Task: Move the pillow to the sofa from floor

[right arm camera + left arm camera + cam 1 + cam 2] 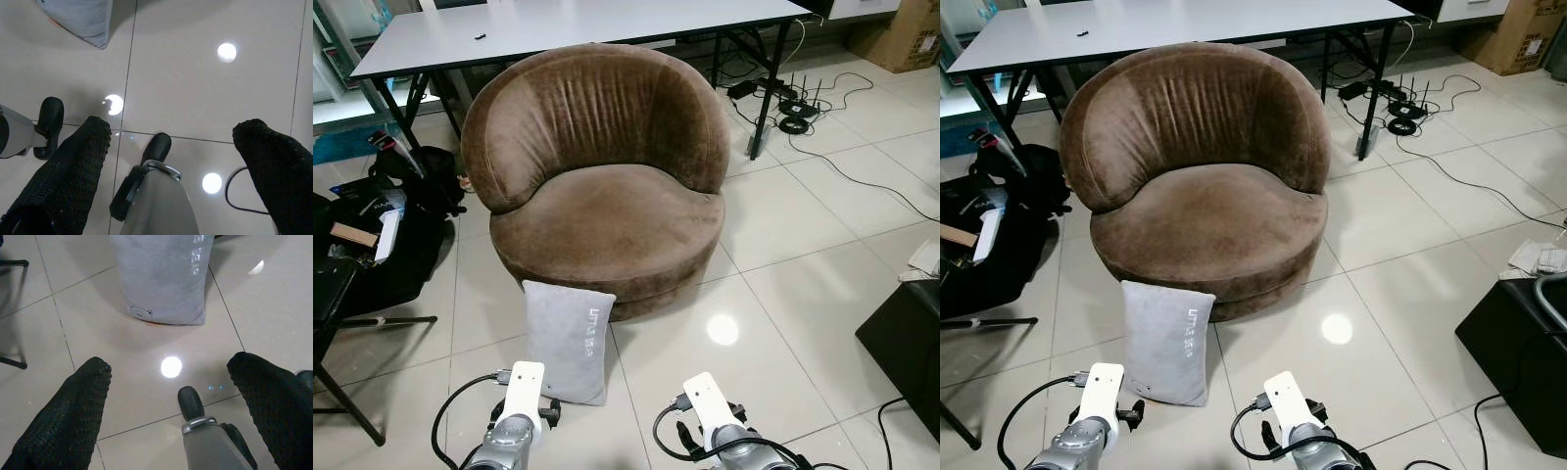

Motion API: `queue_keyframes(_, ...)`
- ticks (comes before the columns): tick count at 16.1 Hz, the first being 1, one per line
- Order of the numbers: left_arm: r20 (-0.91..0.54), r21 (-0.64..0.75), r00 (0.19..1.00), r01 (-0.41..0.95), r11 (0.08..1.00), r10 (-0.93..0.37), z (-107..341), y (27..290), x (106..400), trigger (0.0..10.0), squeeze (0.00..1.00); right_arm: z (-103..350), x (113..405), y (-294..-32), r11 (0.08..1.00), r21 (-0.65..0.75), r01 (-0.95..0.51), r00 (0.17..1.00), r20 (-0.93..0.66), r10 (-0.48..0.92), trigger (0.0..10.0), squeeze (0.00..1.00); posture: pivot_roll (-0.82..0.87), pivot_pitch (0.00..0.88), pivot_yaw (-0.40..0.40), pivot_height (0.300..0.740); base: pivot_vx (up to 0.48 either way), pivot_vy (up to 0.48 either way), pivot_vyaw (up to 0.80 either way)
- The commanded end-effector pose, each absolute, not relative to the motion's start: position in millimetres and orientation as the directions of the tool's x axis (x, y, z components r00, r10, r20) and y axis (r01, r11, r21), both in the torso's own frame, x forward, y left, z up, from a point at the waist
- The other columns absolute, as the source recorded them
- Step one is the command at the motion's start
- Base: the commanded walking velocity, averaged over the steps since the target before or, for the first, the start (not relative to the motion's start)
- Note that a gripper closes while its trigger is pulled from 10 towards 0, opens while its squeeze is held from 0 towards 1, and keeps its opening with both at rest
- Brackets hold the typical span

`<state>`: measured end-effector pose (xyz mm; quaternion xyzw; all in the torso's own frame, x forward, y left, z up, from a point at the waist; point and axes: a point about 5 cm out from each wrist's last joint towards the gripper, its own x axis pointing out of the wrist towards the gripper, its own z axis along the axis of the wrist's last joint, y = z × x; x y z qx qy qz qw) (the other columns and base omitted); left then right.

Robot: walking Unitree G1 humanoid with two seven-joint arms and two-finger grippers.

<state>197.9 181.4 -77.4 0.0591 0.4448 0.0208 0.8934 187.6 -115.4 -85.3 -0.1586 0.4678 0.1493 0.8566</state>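
Observation:
A grey pillow (568, 338) stands upright on the tiled floor, leaning against the front of the round brown sofa (607, 215). The sofa seat is bare. Both arms are held low in front of me, the left wrist (522, 392) just before the pillow's lower edge and the right wrist (708, 403) to its right. In the left wrist view my left gripper (168, 364) is open above the floor, with the pillow (161, 279) a short way ahead. My right gripper (173, 126) is also open over bare tiles, and the pillow's corner (78, 17) lies off to one side.
A white table (558, 29) stands behind the sofa. Black bags (382, 245) and a stand's legs (352, 323) crowd the left. Cables (793, 108) trail at the back right, near a cardboard box (901, 34). A black box (911, 343) sits at the right.

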Motion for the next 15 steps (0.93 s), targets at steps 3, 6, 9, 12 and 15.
queue_keyframes(3,-0.79,0.141,0.605,0.016,0.99,0.103,-78.0,184.7,195.7,10.0,0.0,-82.9,191.8,-112.7,0.909,-0.124,-0.398,0.531,-0.839,0.118,10.0,0.0,-0.11,0.0,0.094,0.74,0.0,0.0,0.0)
queue_keyframes(6,-0.79,0.141,0.604,0.014,0.99,0.104,-78.1,185.2,195.2,10.0,0.0,-83.2,191.3,-112.7,0.907,-0.123,-0.404,0.527,-0.841,0.121,10.0,0.0,-0.11,0.0,0.094,0.74,0.0,0.0,0.0)
queue_keyframes(9,-0.788,0.138,0.606,0.008,0.99,0.105,-78.2,185.2,194.9,10.0,0.0,-83.4,191.1,-113.6,0.905,-0.126,-0.405,0.527,-0.842,0.118,10.0,0.0,-0.11,0.0,0.095,0.74,0.0,0.0,0.0)
queue_keyframes(12,-0.792,0.14,0.601,0.007,0.99,0.108,-78.9,184.6,193.9,10.0,0.0,-83.6,190.7,-114.8,0.906,-0.128,-0.405,0.527,-0.842,0.117,10.0,0.0,-0.11,0.0,0.093,0.74,0.0,0.249,0.0)
queue_keyframes(15,-0.794,0.131,0.598,-0.003,0.991,0.107,-79.5,183.8,192.9,10.0,0.0,-84.1,189.9,-116.2,0.906,-0.128,-0.402,0.525,-0.843,0.114,10.0,0.0,-0.12,0.0,0.093,0.74,0.0,0.451,0.0)
